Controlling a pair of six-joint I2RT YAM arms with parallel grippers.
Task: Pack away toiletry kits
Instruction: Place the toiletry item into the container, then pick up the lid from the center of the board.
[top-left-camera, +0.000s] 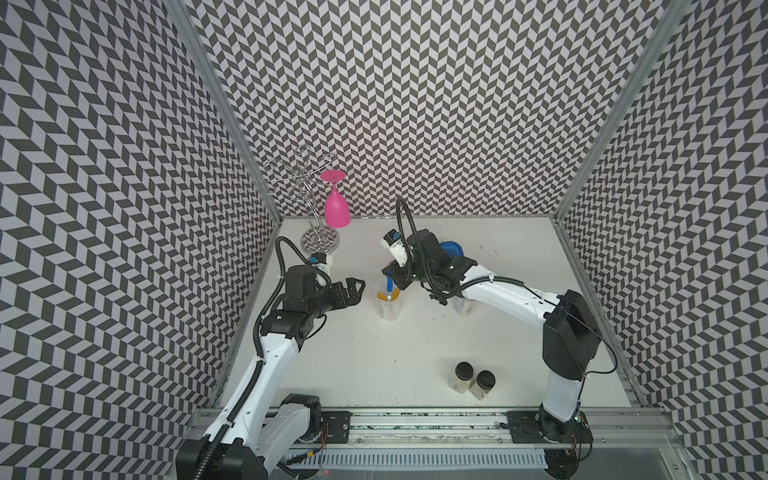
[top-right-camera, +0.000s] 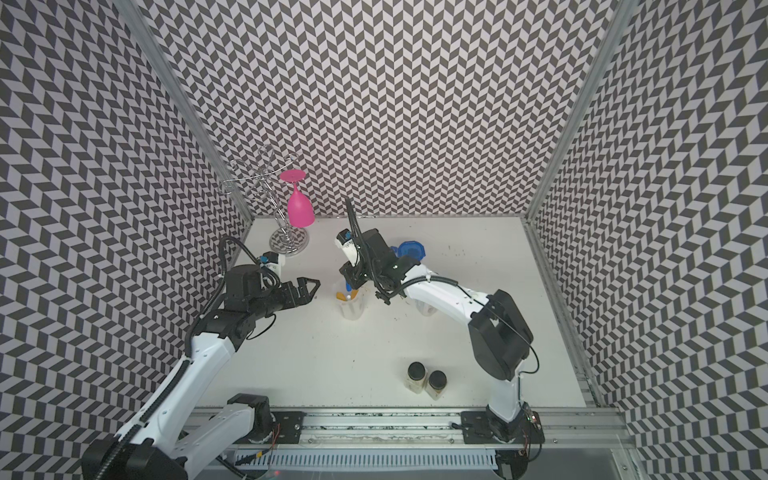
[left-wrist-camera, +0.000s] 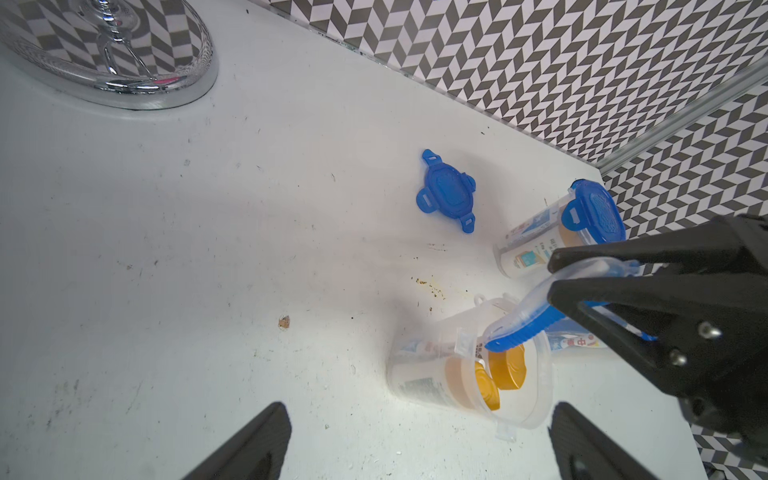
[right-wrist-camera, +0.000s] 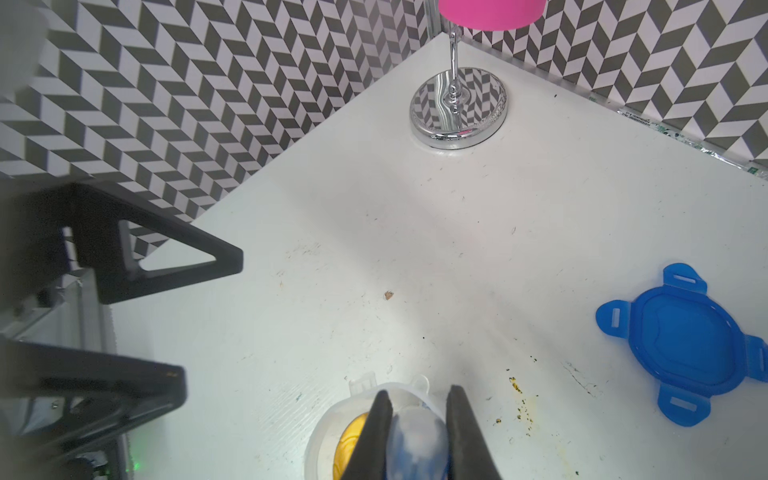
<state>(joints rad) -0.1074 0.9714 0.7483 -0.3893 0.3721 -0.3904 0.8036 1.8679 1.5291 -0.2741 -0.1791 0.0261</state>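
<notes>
while right tool (left-wrist-camera: 550, 276) clamps toothbrush (left-wrist-camera: 519, 322), brush slants down, lower end at mouth of open tub (left-wrist-camera: 419, 374) standing on desk (left-wrist-camera: 249, 249). two gold-capped bottles (left-wrist-camera: 507, 368) already inside. left tool (top-left-camera: 359, 293) jaws wide apart, empty, just beside tub, not touching. loose blue lid (left-wrist-camera: 446, 193) flat on desk, farther back. second tub (left-wrist-camera: 532, 245), lid on, upright near right arm, tube (left-wrist-camera: 538, 224) visible inside. chrome rack (top-left-camera: 320, 241) with pink glass (top-left-camera: 336, 208) hung upside down in far left corner.

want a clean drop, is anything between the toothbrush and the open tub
Nothing visible does. The toothbrush in the right end effector has its tip at the rim of the open tub. The loose lid lies apart on the table. Two gold caps sit inside, leaving room beside them.
</notes>
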